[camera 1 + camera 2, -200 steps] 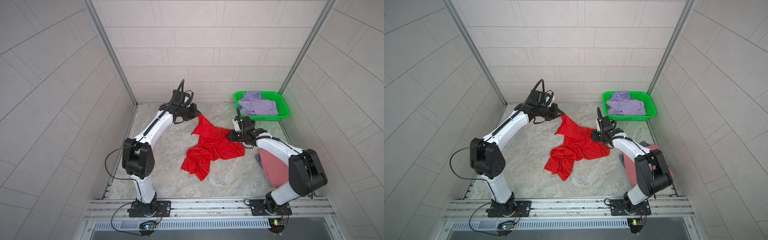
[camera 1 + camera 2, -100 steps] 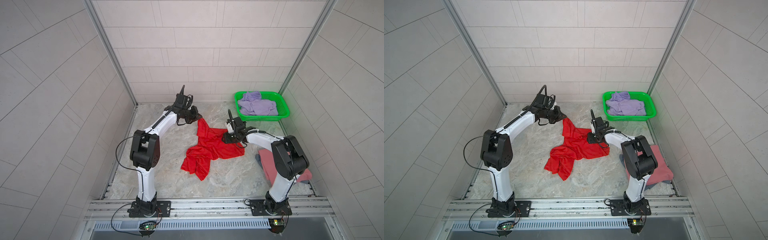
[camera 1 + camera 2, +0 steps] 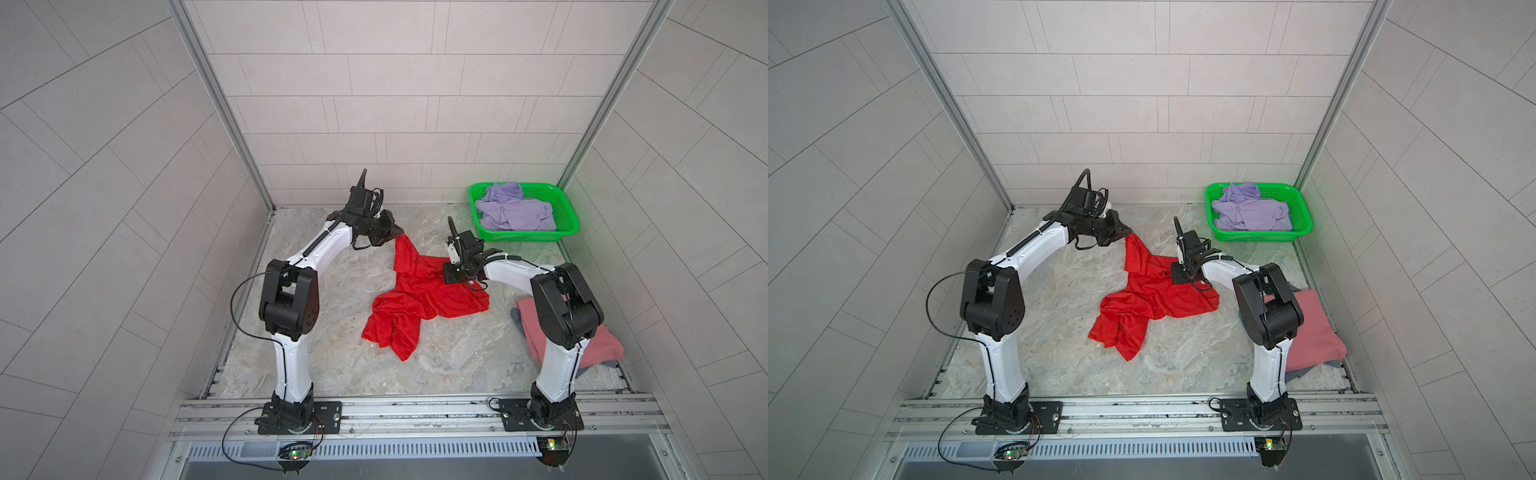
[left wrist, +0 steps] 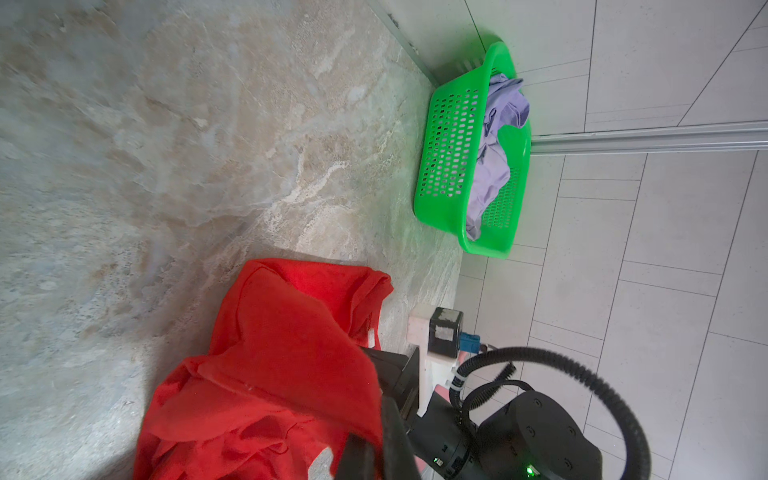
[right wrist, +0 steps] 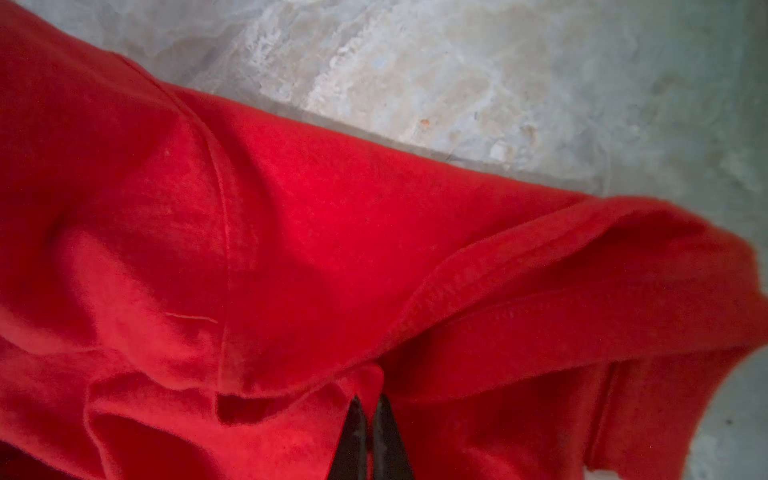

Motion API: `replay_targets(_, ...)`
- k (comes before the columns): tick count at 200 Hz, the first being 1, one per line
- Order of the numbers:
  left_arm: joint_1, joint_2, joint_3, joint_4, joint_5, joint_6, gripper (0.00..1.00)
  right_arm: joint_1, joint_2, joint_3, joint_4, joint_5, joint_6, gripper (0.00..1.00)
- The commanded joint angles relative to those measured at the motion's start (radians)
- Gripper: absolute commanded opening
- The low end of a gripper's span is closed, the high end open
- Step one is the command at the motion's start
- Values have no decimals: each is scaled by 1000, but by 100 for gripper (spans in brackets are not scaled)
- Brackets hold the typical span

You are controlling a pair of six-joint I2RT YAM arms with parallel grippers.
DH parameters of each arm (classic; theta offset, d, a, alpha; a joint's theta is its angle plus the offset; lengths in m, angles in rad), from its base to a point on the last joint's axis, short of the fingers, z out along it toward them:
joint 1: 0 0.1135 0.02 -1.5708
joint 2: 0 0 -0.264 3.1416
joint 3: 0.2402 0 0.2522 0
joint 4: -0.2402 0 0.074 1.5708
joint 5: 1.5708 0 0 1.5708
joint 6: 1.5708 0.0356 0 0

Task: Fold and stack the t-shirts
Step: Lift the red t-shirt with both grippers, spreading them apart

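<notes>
The left pincer (image 3: 395, 236) pinches a raised corner of the crumpled red t-shirt (image 3: 419, 299); the right pincer (image 5: 370, 400) pinches its soft stitched fold.

Crumpled red t-shirt (image 3: 419, 299), 1 corner aloft

- A robotics lab test cell is shown.
- The space is enclosed by plain tile-patterned wall panels (image 3: 395, 104), which are joined at bare aluminium corner profiles (image 3: 216, 104).
- A left arm (image 3: 291, 299) and a right arm (image 3: 561, 307) are bolted by base plates to an aluminium rail (image 3: 415, 411) along the front edge.
- A loose cable (image 3: 237, 299) and a small circuit board (image 3: 295, 454) with a lit LED are left exposed.
- Household laundry is set out on the marbled surface (image 3: 332, 353): a red t-shirt (image 3: 419, 299), and a lavender t-shirt (image 3: 515, 212) in a green mesh basket (image 3: 523, 237).
</notes>
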Motion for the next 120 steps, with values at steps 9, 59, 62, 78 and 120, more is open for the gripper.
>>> replay_targets(9, 39, -5, 35, 43, 15, -26, 0, 6, -191, -70, -94, 111, 25, 0)
replay_targets(59, 165, -45, 73, 124, 56, -100, 0, 6, -536, -153, -198, 184, -21, 0)
replay_targets(62, 174, -50, 78, 123, 57, -102, 0, 6, -555, -157, -195, 187, -28, 0)
replay_targets(78, 221, -75, 96, 123, 60, -102, 0, 5, -652, -170, -193, 220, -32, 0)
replay_targets(120, 337, -149, 180, 122, 84, -119, 0, -16, -773, -57, -241, 348, -65, 0)
